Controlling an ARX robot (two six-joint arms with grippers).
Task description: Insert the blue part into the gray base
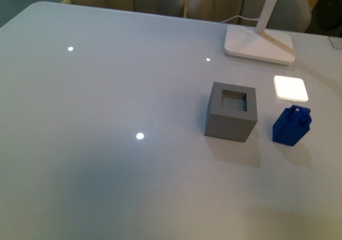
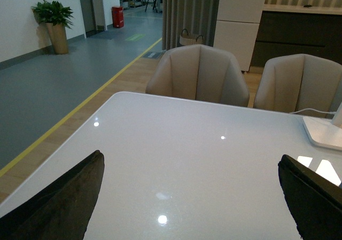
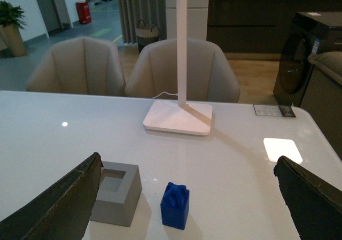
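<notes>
The blue part point(image 1: 292, 125) stands beside the gray base point(image 1: 231, 111) on the worktop point(image 1: 107, 90), while the left end effector point(image 2: 191, 160) and right end effector point(image 3: 187, 160) both gape wide.

1. left gripper point(image 2: 191, 155) up first: only its two fingers point(image 2: 59, 202) show, one at each side of the tool, both matte and near black.
2. each is a broad wedge tapering to a blunt tip, with a soft, faintly brownish surface.
3. over to the right gripper point(image 3: 187, 157): same pair of dark wedge fingers point(image 3: 312, 205).
4. here the inner edges catch the light, a thin tan line, slightly rough, running along each one toward the tip.
</notes>
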